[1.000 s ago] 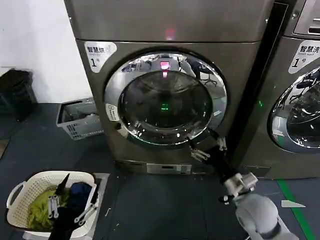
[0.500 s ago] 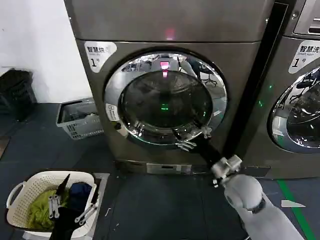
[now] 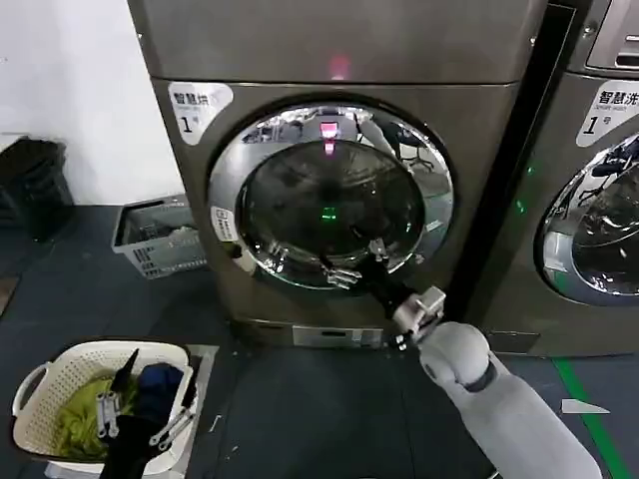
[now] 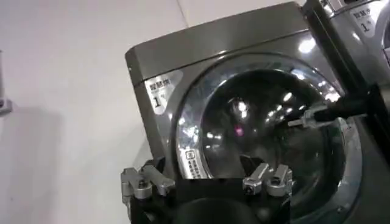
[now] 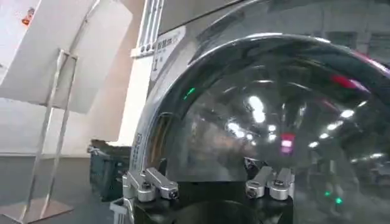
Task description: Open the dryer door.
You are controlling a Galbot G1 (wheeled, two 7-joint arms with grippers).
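Observation:
The dryer [image 3: 329, 40] is a grey-bronze front loader with a white "1" label [image 3: 195, 108] at its upper corner. The dryer door [image 3: 228, 180] sits shut against the front, a wide chrome ring around dark glass. My right gripper [image 3: 356, 262] is open, low in front of the door's glass near the bottom of the ring, with nothing between its fingers. In the right wrist view the door [image 5: 262, 103] looms close ahead of the open right gripper [image 5: 207, 178]. My left gripper [image 3: 160, 371] hangs open and idle over a laundry basket; in its wrist view the left gripper [image 4: 207, 178] faces the dryer door [image 4: 256, 91].
A white laundry basket [image 3: 35, 384] with clothes stands on the floor at the lower left. A grey crate [image 3: 135, 232] lies beside the dryer, and a black bin [image 3: 30, 180] stands by the wall. A second like machine [image 3: 599, 150] stands to the right.
My right gripper has swung left and up, from below the door's lower right rim to in front of its lower glass. The left arm has not moved.

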